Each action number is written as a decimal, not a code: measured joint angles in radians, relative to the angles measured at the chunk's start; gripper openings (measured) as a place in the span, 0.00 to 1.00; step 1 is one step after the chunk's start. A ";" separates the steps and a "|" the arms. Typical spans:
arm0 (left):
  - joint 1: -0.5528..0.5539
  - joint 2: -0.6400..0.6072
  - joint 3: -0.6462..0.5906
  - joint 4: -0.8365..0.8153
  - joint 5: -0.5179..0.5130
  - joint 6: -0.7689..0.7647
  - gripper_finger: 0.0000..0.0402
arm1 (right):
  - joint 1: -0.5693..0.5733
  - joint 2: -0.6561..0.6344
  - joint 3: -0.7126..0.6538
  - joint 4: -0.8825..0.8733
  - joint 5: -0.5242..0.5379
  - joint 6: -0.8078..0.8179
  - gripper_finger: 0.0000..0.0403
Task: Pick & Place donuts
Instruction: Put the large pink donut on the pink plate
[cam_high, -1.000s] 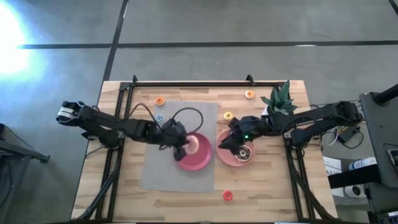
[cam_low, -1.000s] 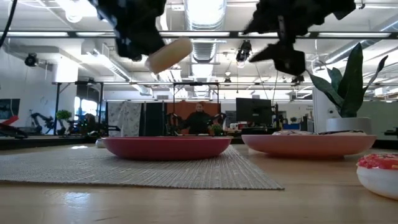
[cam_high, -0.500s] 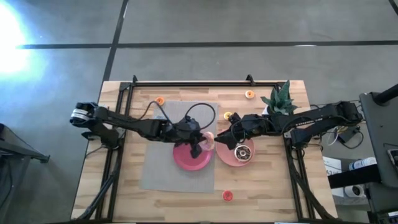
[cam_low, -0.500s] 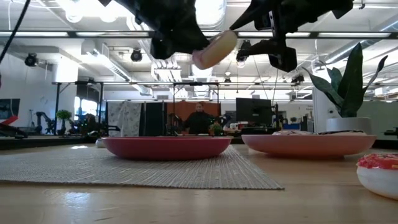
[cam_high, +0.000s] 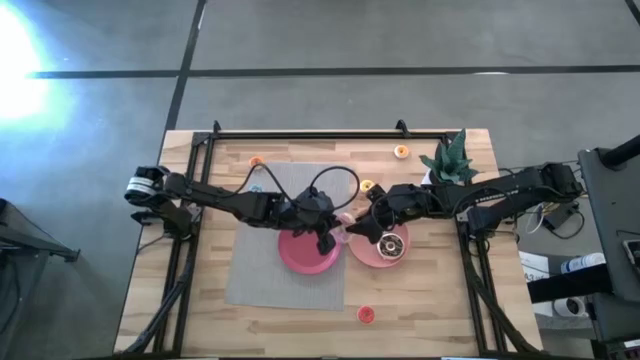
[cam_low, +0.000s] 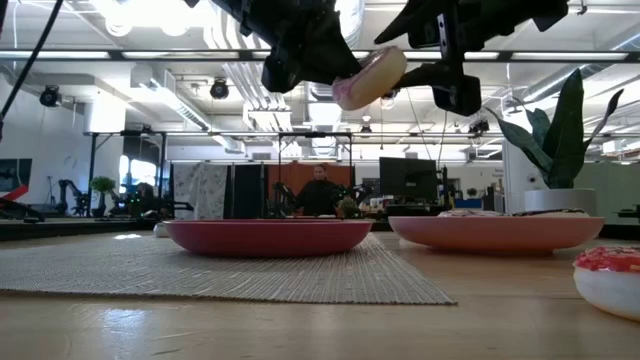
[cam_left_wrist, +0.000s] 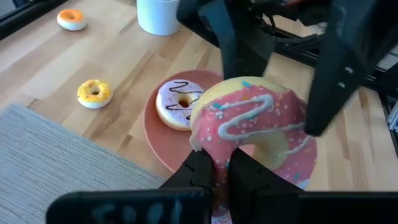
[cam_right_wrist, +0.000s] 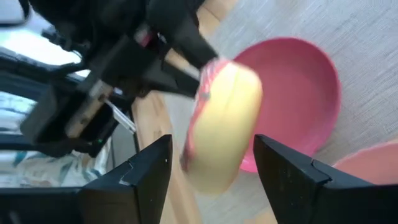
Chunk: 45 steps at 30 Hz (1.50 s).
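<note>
- Up in the air, the left gripper (cam_left_wrist: 221, 171) is clamped on a pink-frosted donut (cam_left_wrist: 255, 130), between the two pink plates (cam_high: 300, 255).
- Facing it, the right gripper (cam_right_wrist: 211, 168) holds its fingers spread either side of that donut, not touching.

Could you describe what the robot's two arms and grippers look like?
Both arms are dark, slim and jointed. The left arm has a pale collar near its base and a black cable looping above its wrist. The right arm shows a small green light near its wrist. The left gripper and the right gripper each have two black, blocky, angular fingers.
</note>
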 joint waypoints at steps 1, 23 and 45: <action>0.001 0.000 0.000 0.001 0.000 0.000 0.00 | 0.000 0.000 0.000 -0.010 0.001 -0.001 0.53; 0.001 -0.011 0.000 -0.044 -0.007 -0.072 0.44 | -0.003 -0.002 0.000 -0.123 0.058 0.021 0.06; -0.009 -0.081 -0.001 -0.427 -0.012 -0.115 0.51 | -0.014 0.164 -0.031 -0.275 -0.167 0.144 0.06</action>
